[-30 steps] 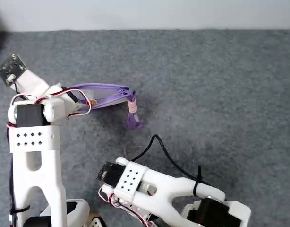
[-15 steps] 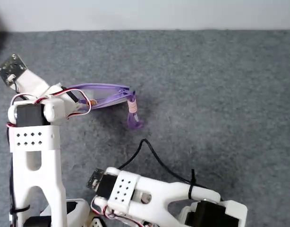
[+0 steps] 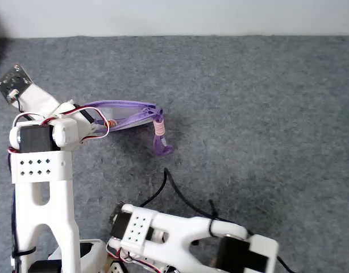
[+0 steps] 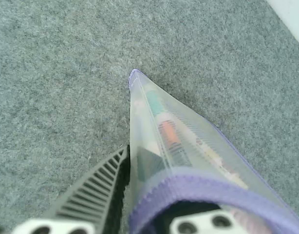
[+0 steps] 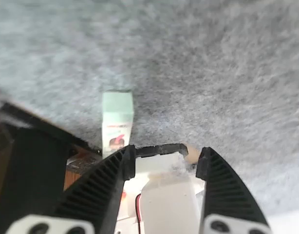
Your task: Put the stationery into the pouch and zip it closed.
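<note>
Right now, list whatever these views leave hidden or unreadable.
Pouch contents: left wrist view, blurred behind its translucent wall.
Zip: high view, too small to tell if closed.
Green box: right wrist view, one end hidden behind the right gripper.

I count one purple pouch (image 3: pixel 126 114), one small green box (image 5: pixel 117 122), one black cable (image 3: pixel 166 176) and two white arms: left arm (image 3: pixel 41 170), right arm (image 3: pixel 180 233).

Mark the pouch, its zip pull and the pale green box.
pouch (image 3: pixel 129 111): high view, its clear middle.
zip pull (image 3: pixel 159 129): high view, its pinkish stem.
pale green box (image 5: pixel 117 112): right wrist view, its upper face.
</note>
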Controlling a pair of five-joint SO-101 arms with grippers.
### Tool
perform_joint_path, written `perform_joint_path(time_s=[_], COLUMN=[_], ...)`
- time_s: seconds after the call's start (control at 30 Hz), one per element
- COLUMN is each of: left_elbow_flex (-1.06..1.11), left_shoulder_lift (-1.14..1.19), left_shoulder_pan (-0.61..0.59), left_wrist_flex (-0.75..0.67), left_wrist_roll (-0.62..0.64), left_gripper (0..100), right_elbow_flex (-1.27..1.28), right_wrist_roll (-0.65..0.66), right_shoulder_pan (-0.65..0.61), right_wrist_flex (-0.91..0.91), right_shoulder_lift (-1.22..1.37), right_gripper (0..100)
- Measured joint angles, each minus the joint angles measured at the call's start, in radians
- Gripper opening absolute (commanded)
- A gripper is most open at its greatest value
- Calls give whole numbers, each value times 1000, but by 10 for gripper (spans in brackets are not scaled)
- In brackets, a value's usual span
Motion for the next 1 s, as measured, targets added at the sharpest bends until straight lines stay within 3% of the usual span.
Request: perform_joint_path(time_s=[0.57,1.0], left_elbow_flex=[0,0], left_shoulder_lift=[0,0], left_shoulder_pan=[0,0], left_wrist_flex=[0,0], left_wrist_roll=[0,0], left_gripper=[14,14], right_elbow_flex=[-198,-189], right_wrist_roll=[-190,-204], right_shoulder_pan=[-6,-9], right_wrist_flex=[43,57], right_shoulder_lift=[95,192], right_gripper=[225,246])
